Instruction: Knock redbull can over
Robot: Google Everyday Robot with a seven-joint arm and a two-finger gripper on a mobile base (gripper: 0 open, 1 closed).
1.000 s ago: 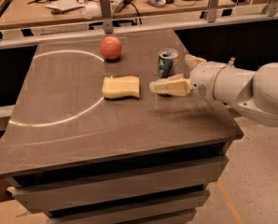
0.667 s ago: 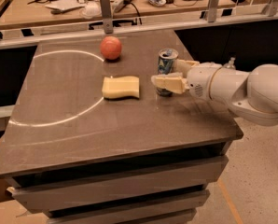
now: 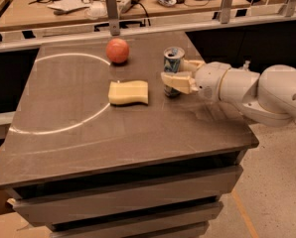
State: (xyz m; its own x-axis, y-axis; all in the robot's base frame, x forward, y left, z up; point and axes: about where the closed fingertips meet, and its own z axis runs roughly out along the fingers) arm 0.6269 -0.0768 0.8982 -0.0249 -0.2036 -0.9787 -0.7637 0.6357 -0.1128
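Observation:
The redbull can [image 3: 173, 58] stands upright on the dark table [image 3: 138, 128], right of the middle, about halfway between the near and far edges; it is blue and silver with an open silver top. My gripper [image 3: 174, 71] reaches in from the right on a white arm [image 3: 257, 90]. Its fingers are apart: the near cream finger [image 3: 177, 82] lies across the can's lower part, and the far finger [image 3: 191, 64] shows just right of the can. I cannot tell if either touches it. The can's base shows below the near finger.
A red ball [image 3: 117, 50] sits to the can's left near the far edge. A yellow sponge [image 3: 128, 92] lies in front of the ball. A white curved line [image 3: 63, 125] marks the table's left half. A metal rail [image 3: 138, 29] and a cluttered bench stand behind.
My gripper has moved left and away from me to the can; its near finger now overlaps the can's lower part. The can has moved slightly left and away from me; the ball and sponge have not moved.

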